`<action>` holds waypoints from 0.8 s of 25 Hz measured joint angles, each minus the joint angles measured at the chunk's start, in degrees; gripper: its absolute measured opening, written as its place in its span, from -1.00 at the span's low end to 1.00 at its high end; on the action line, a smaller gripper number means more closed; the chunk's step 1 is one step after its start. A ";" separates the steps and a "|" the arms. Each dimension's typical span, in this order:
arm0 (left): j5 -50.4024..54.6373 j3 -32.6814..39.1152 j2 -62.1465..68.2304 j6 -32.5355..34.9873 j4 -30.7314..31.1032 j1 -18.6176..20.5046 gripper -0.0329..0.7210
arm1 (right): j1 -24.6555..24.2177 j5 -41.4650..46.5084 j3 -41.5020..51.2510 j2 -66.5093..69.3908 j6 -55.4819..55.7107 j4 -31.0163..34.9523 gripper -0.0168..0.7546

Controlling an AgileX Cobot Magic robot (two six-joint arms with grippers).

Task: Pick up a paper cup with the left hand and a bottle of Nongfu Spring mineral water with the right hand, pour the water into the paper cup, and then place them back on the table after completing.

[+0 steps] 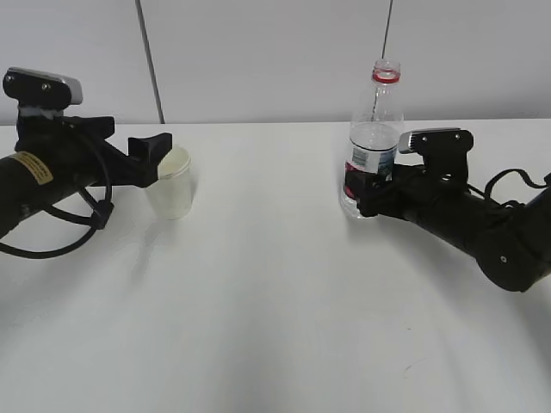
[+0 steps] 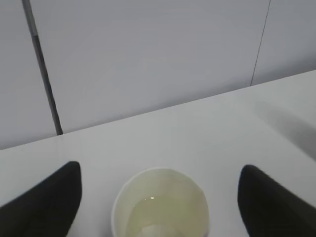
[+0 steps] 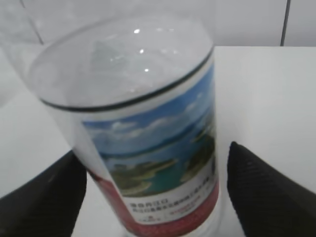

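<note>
The thin white paper cup [image 1: 175, 182], left of the clear plastic labelled bottle [image 1: 373, 142], looks crushable; both grippers' jaws stand apart, straddling each without touching; grip mid-wall gently.

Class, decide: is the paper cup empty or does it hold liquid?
It holds liquid: the paper cup shows a shallow clear pool with a glint near its bottom.

White table [image 1: 258, 327] with paper cup [image 1: 172, 185] and water bottle [image 1: 374, 142].

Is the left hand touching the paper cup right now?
Apart. The left wrist view shows the paper cup between the left hand's fingers, with bare table visible on both sides.
</note>
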 joint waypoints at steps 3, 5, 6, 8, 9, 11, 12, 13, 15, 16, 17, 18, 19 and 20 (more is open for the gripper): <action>0.95 0.00 -1.09 0.00 0.07 0.00 0.65 | 0.00 0.00 2.02 -1.05 0.00 0.23 0.74; 1.50 0.00 -1.82 0.00 0.16 0.00 0.65 | 0.00 0.00 3.64 -2.43 0.00 0.23 0.73; 2.03 0.00 -2.16 0.00 0.23 0.00 0.65 | 0.00 0.00 4.32 -3.29 0.00 0.23 0.73; 3.18 0.00 -2.85 0.00 0.40 0.00 0.65 | 0.00 0.00 6.11 -5.12 0.00 0.23 0.72; 3.99 0.00 -3.15 0.00 0.40 0.00 0.65 | 0.00 0.00 7.09 -6.27 0.00 0.23 0.72; 6.35 0.00 -3.99 0.00 0.88 0.00 0.65 | 0.00 1.32 8.82 -9.00 0.00 0.23 0.72; 7.74 0.00 -4.54 0.00 1.04 0.00 0.65 | 0.00 3.08 9.60 -10.35 0.00 0.23 0.71; 9.43 0.00 -5.06 0.00 1.11 0.00 0.65 | 0.00 5.56 10.24 -12.11 0.00 0.23 0.71; 12.56 0.00 -6.57 0.00 1.13 0.00 0.64 | 0.00 11.46 10.78 -15.76 0.00 0.23 0.71; 14.26 0.00 -7.40 0.00 1.13 0.00 0.64 | 0.00 14.85 11.00 -17.82 0.00 0.23 0.70; 15.97 0.00 -8.11 0.00 1.13 0.00 0.64 | 0.00 18.10 11.01 -19.99 0.00 0.23 0.70; 17.73 0.00 -8.94 0.00 0.98 0.00 0.64 | 0.00 20.74 11.09 -22.19 0.00 0.23 0.69; 19.31 0.00 -9.74 0.00 0.76 0.00 0.64 | 0.00 23.63 11.14 -24.04 0.00 0.23 0.68; 21.27 0.06 -10.44 0.00 0.46 0.00 0.64 | 0.00 26.30 11.14 -26.25 0.00 0.23 0.67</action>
